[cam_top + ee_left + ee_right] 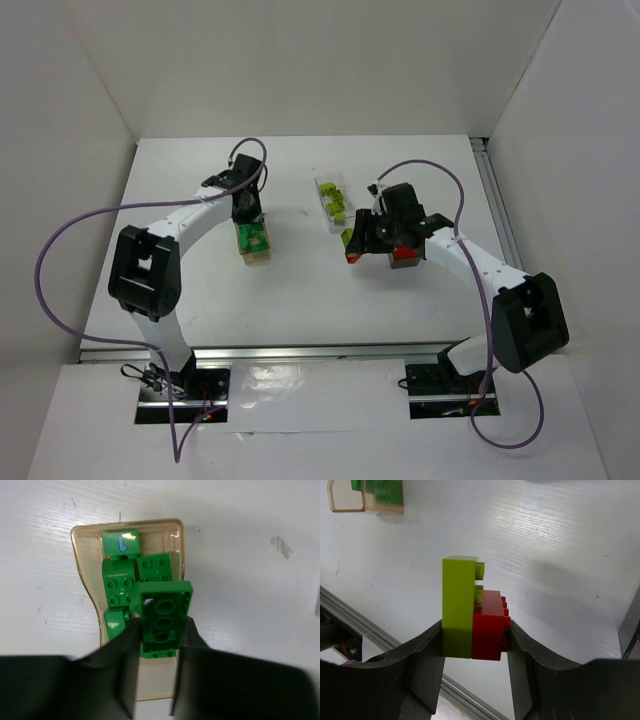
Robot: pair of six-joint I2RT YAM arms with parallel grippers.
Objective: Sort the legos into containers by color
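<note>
My left gripper [160, 630] is shut on a dark green lego [162, 615], held underside up over the translucent peach tray [80, 555]. Several more green legos [120, 582] lie inside that tray. In the top view the same gripper [247, 215] hangs over the peach tray [255, 256] left of centre. My right gripper [475, 630] is shut on a lime lego [457, 605] stuck to a red lego [490, 625], lifted off the table. From above, this stack [352, 247] sits just below the clear tray [326, 188], which holds lime legos [337, 203].
A dark reddish container [405, 263] sits partly hidden under my right wrist. The peach tray [340, 502] also shows at the top left of the right wrist view. White walls enclose the table; a metal rail [300, 352] runs along its near edge.
</note>
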